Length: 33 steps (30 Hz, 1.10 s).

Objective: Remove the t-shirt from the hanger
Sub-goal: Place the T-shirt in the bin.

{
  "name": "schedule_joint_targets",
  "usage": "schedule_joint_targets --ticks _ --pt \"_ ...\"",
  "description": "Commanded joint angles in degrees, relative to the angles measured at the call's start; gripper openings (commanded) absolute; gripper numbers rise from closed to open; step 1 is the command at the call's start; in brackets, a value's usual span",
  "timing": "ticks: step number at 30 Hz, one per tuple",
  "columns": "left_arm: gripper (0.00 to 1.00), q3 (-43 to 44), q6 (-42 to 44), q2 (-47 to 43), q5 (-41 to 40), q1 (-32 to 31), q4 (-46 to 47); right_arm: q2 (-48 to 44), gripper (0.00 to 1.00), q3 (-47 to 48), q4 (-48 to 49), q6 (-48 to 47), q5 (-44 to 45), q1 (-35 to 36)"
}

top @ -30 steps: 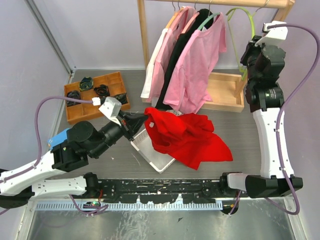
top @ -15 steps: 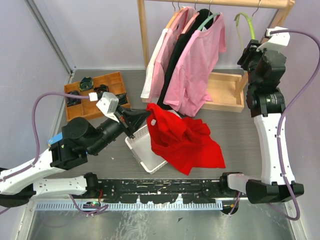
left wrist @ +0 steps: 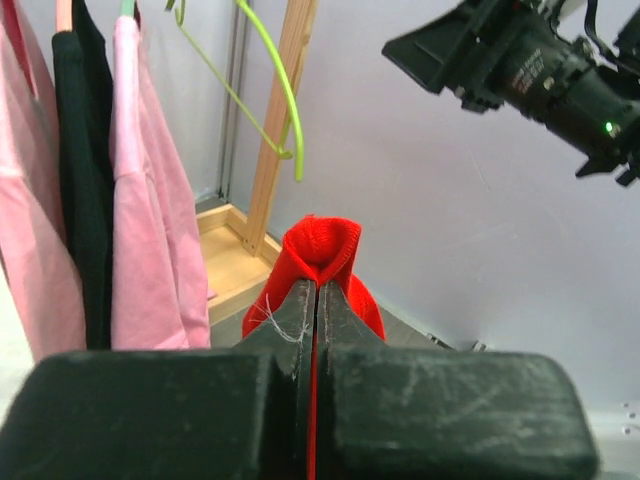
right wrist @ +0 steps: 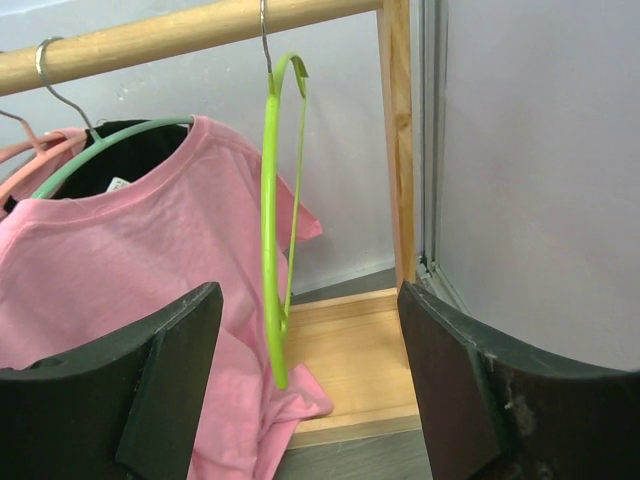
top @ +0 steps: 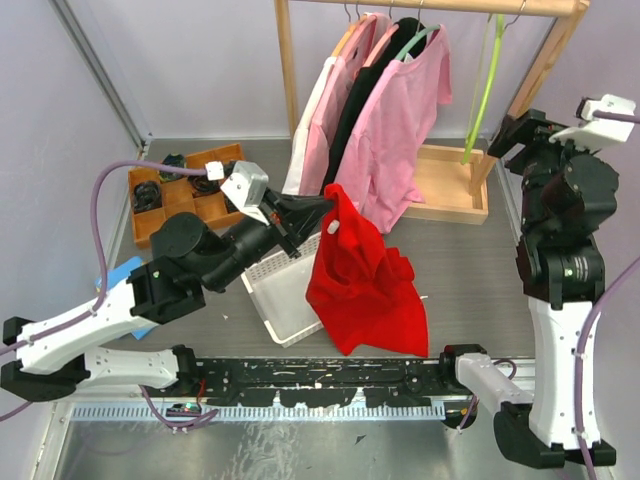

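T-shirt (top: 360, 290) lifted; wrist view shows left tool (left wrist: 316, 296) clamping

top: high behind both arms, looks down on the whole table (top: 470, 270), far off | left wrist: just behind left gripper (left wrist: 316, 295), red shirt (left wrist: 318, 240) close at its tips, faces rack (left wrist: 280, 130) | right wrist: behind right gripper (right wrist: 310, 300), green hanger (right wrist: 270, 220) ahead | all share: green hanger, pink shirt (right wrist: 110, 230)
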Motion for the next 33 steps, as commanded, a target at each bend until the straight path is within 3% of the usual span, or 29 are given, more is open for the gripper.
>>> schedule_joint_targets --ticks 1,13,20,33 --pt "0.00 5.50 2.74 2.76 0.89 -0.06 8.95 -3.39 0.77 -0.60 -1.91 3.81 -2.21 -0.20" --pt "0.00 19.53 5.60 17.07 3.66 -0.06 16.91 -11.22 0.78 -5.73 -4.82 6.99 -7.15 -0.20" --pt "0.00 33.40 10.04 24.04 3.21 0.18 14.69 -14.23 0.79 -8.39 -6.33 7.56 -9.23 -0.16" --pt "0.00 47.27 17.34 24.75 2.04 0.25 8.64 -16.57 0.79 -12.28 -5.90 8.24 -12.52 -0.20"
